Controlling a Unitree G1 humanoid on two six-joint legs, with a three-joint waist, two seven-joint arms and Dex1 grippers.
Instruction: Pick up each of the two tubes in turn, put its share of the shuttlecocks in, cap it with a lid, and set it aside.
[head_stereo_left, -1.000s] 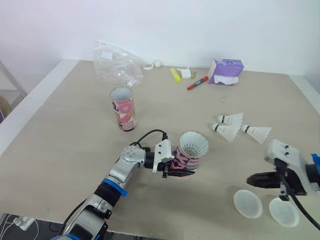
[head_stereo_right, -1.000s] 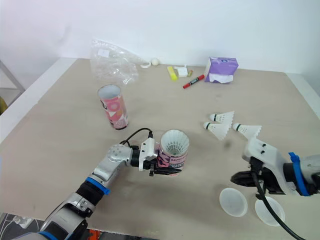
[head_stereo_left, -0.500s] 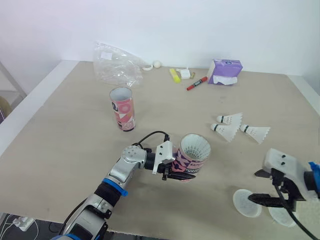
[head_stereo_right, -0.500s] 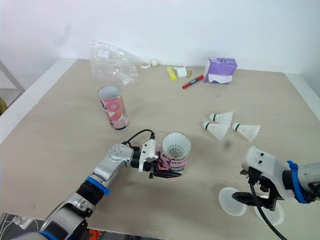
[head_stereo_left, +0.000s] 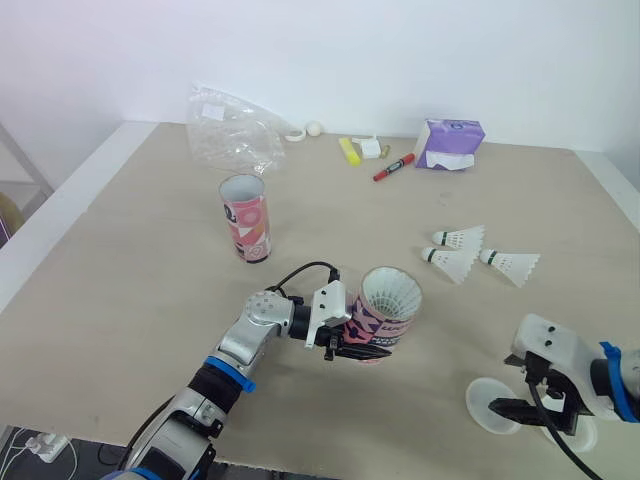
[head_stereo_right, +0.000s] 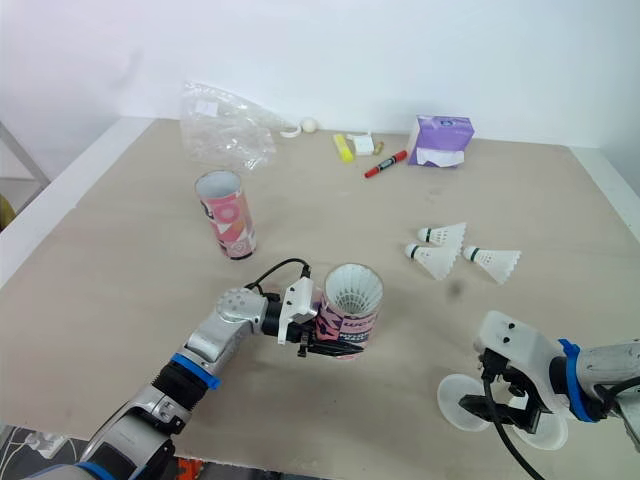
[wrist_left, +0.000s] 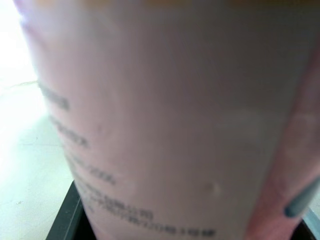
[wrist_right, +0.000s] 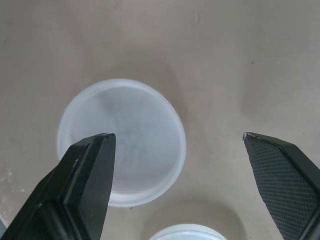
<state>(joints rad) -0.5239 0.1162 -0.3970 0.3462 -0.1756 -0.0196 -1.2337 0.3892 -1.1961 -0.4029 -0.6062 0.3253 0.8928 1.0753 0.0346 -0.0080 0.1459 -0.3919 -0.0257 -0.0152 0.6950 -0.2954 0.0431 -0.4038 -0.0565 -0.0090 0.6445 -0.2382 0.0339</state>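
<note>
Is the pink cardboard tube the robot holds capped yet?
Uncapped: the pink tube shows white shuttlecock feathers inside; both translucent lids lie on the table.

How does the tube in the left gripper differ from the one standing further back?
The near tube is clamped in the left gripper; the far tube stands free on the table. The near tube has white shuttlecock feathers filling its mouth; the far tube's mouth shows none. Both are pink, printed, uncapped and roughly upright.
</note>
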